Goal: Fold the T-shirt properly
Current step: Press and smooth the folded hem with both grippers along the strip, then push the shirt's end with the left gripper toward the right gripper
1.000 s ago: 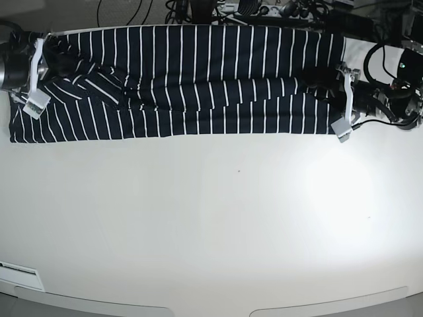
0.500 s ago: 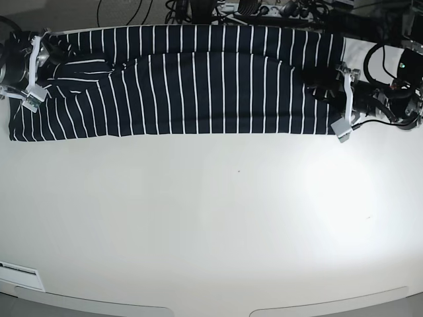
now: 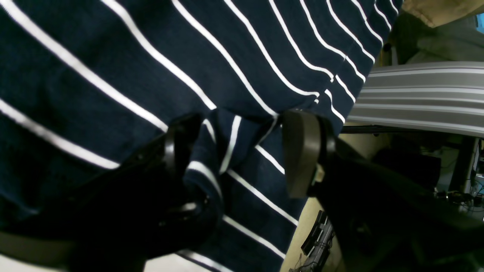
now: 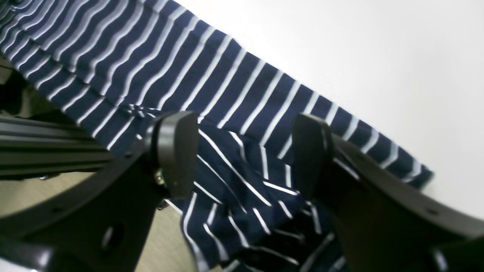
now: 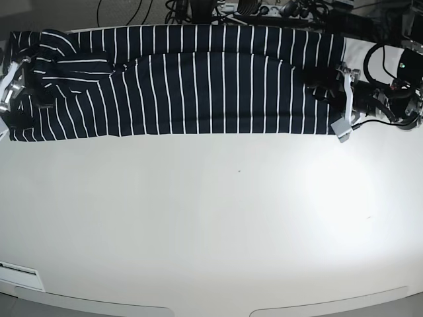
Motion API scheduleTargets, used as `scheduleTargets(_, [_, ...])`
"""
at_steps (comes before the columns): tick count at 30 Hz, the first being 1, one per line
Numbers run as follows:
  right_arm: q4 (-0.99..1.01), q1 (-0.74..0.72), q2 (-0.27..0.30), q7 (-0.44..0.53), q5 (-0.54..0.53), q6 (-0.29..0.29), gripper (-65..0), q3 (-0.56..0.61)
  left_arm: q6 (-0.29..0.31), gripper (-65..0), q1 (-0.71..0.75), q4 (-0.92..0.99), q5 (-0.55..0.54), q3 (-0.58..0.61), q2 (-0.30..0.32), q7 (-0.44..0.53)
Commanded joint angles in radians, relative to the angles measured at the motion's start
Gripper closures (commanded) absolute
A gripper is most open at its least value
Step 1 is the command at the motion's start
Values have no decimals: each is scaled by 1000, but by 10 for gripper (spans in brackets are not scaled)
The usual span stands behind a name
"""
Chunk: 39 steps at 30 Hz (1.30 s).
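The T-shirt [image 5: 192, 79] is dark navy with thin white stripes and lies as a long flat band across the far part of the white table [image 5: 211, 218]. My left gripper [image 5: 334, 96] is at the shirt's right end. In the left wrist view its jaws [image 3: 238, 155] stand apart with a small fold of the T-shirt [image 3: 211, 166] between them, against one finger. My right gripper [image 5: 16, 79] is at the shirt's left end by the table's left edge. In the right wrist view it [image 4: 244, 155] is open above the bunched sleeve area of the T-shirt [image 4: 245, 196].
Cables and equipment [image 5: 218, 8] run along the table's back edge. A grey aluminium rail [image 3: 423, 98] lies just beyond the shirt's back edge. A dark rail [image 4: 45, 151] and the floor show past the table's back edge. A white label [image 5: 16, 269] sits at the front left.
My right gripper moved out to the table's left edge. The shirt's left end stayed about where it was and the creases across its middle flattened. My left gripper stayed put.
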<state>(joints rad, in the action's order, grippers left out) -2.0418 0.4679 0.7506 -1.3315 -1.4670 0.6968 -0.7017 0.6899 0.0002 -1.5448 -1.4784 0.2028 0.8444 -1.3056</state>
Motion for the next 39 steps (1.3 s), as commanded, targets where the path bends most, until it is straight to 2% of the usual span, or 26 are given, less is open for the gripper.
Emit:
scheduleTargets(1, [-6,-2,2,19,-17,1,-402,-11,8,-362,-12,-10,-5,-8,20,1])
scheduleTargets(2, [-3,-3,-23,19,-17,1,-364,-11,8,-362,-12,-10,-5,-8,20,1])
scheduleTargets(3, [2,-3,-49,24,-17,1,-279,-11,8,-362,-12,-10,-5,-8,20,1])
scheduleTargets(5, [7,-3,-105,80,-17,1,-18,-11,8,-362,-14,-10,-5,-8,20,5])
scheduleTargets(6, [14,-3,-132,130,53,1,0,-11,8,-362,-18,-10,-5,-9,20,9])
scheduleTargets(9, [58,-3,-202,338,289,1,0,1,8,-362,-35,-10,-5,-10,20,16])
scheduleTargets(13, [200,-3,-230,491,474,1,0,108,8,-362,-74,-10,-5,-22,19,21])
scheduleTargets(15, [279,-20,-230,518,538,1,0,175,8,-362,-93,-10,-5,-40,19,26])
scheduleTargets(23, [439,-117,-230,475,755,1,0,326,8,-362,-131,-10,-5,-185,19,26])
scheduleTargets(24, [440,-119,-230,478,789,-19,0,336,8,-362,-131,-10,-5,-210,19,27])
scheduleTargets(26, [440,-126,-230,507,832,-94,0,343,8,-362,-131,-10,-5,-260,19,27])
scheduleTargets(29, [439,-137,-230,540,876,-260,0,343,8,-362,-131,-9,-1,-338,7,27])
scheduleTargets(33, [423,-141,-241,542,940,-479,0,343,-35,-362,-112,-6,72,-428,-23,27])
scheduleTargets(36, [388,-141,-269,527,1061,-640,0,342,-41,-362,-72,-6,72,-464,-53,27])
scheduleTargets(38, [353,-142,-290,527,1111,-704,0,341,-40,-362,-43,-6,70,-467,-77,27])
scheduleTargets(39, [336,-147,-299,527,1121,-713,0,341,-40,-362,-29,-6,68,-467,-92,27])
